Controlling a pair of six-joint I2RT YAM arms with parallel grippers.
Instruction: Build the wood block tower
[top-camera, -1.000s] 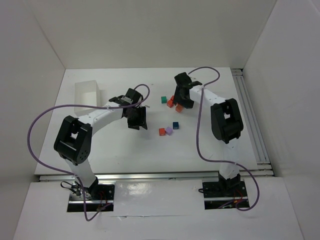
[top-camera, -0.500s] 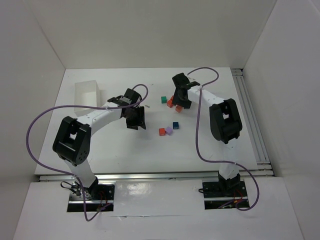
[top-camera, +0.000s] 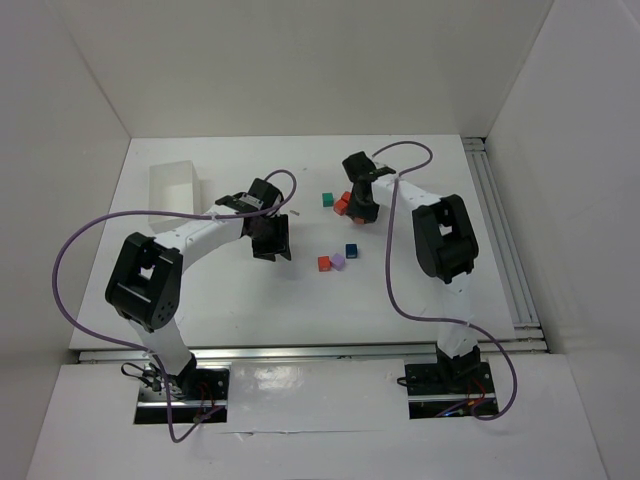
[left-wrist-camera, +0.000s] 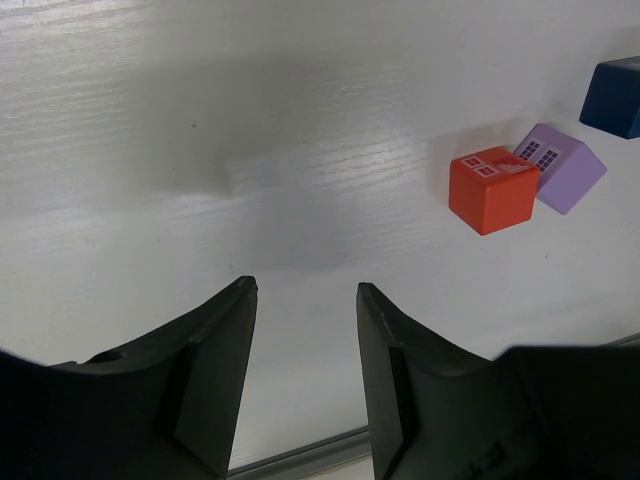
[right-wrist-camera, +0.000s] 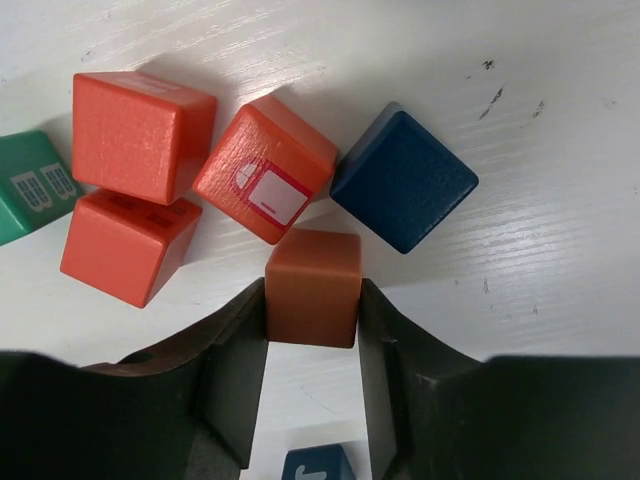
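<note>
My right gripper (right-wrist-camera: 312, 290) is shut on an orange wood block (right-wrist-camera: 312, 287), and both fingers press its sides as it rests on the table. Just beyond it lie a dark blue block (right-wrist-camera: 404, 178), a labelled orange-red block (right-wrist-camera: 268, 168), two red blocks (right-wrist-camera: 140, 135) and a teal block (right-wrist-camera: 30, 185). In the top view this gripper (top-camera: 358, 205) sits over that cluster by the teal block (top-camera: 327, 199). My left gripper (left-wrist-camera: 305, 290) is open over bare table, left of a red block (left-wrist-camera: 492, 188), a purple block (left-wrist-camera: 560, 167) and a dark blue block (left-wrist-camera: 615, 95). No tower is in view.
A white rectangular tray (top-camera: 175, 188) stands at the back left of the table. White walls close in the table on three sides. A metal rail (top-camera: 500, 230) runs along the right edge. Purple cables loop over both arms.
The right gripper has lowered slightly toward the table and its jaws have closed onto the orange block. The left arm has barely moved and its jaws stay as they were.
</note>
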